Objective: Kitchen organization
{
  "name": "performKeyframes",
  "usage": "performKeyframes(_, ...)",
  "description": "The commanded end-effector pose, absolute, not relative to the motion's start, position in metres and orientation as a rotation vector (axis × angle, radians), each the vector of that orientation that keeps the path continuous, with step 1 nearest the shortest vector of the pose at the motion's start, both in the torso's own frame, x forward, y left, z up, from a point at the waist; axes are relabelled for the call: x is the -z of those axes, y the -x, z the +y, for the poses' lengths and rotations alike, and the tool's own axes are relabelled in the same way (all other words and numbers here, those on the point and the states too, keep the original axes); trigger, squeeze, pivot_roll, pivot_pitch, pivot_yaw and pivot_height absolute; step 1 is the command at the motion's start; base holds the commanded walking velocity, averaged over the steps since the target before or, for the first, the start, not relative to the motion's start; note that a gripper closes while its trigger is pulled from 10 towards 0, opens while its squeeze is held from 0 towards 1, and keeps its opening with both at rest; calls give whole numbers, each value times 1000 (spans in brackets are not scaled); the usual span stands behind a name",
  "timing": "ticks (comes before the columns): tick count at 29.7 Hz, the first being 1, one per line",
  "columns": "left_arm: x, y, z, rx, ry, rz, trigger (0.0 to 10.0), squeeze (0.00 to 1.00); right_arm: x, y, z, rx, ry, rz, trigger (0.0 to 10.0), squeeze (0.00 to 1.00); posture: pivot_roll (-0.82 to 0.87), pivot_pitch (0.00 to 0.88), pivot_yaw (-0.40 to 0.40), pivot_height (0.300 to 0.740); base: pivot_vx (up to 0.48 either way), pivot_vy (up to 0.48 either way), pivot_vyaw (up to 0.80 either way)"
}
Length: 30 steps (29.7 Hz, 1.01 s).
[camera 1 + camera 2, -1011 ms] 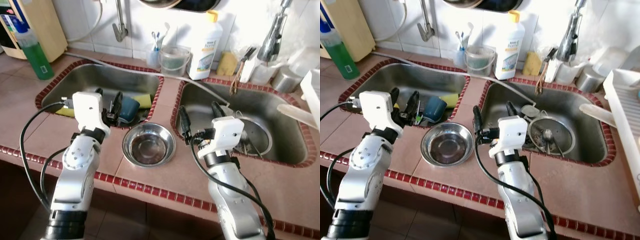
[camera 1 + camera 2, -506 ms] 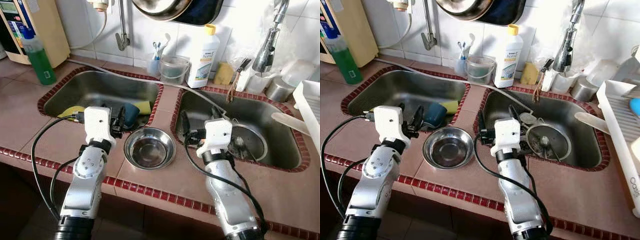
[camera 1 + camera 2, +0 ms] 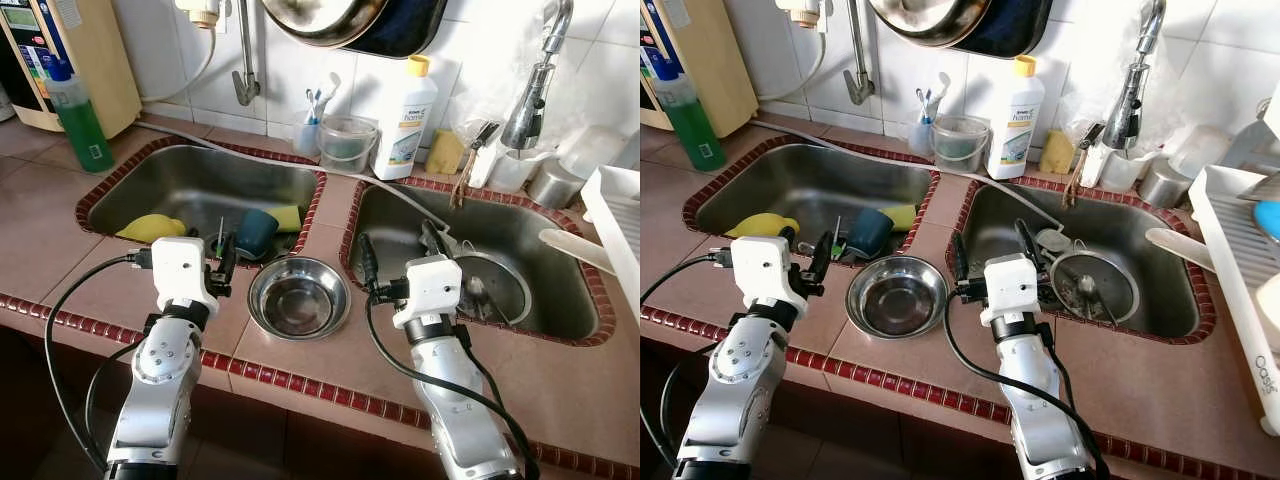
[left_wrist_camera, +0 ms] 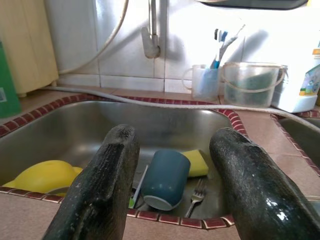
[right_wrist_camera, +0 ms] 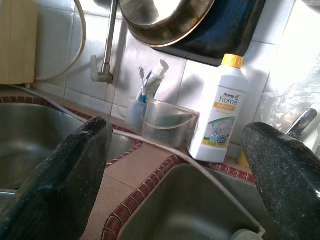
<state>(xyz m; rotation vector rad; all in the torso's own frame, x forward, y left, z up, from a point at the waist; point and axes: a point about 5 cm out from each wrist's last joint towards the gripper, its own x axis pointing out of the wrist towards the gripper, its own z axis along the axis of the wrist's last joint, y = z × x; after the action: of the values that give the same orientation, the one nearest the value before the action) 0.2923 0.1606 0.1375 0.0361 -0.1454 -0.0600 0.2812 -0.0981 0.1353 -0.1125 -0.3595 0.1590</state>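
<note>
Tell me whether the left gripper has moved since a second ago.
Yes. The left gripper was over the left sink beside the blue cup; it has pulled back toward the robot, to the sink's near rim.

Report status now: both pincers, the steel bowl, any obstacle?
Left pincer open, empty, at left sink edge. Right pincer open, empty, over right sink. Steel bowl on counter between them. Nothing blocking it.

White tiled wall (image 3: 330,70), terracotta counter (image 3: 40,215) (red-trimmed edges).
</note>
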Motion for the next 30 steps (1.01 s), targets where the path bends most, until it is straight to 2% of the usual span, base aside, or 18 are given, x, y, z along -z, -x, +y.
performKeyframes(1, -142, -292, 158, 64, -43, -169, 10000, 0, -137, -283, -99, -150, 116, -371, 10000, 0, -149, 0, -43, 732, 0, 0, 0)
performKeyframes(15, -139, -287, 155, 90, -27, -153, 10000, 0, -133, -281, -103, -151, 118, -361, 10000, 0, -150, 0, -45, 732, 0, 0, 0)
performKeyframes(30, -128, -270, 162, 102, -60, -123, 10000, 0, -121, -269, -109, -156, 102, -307, 10000, 0, -146, 0, -57, 732, 0, 0, 0)
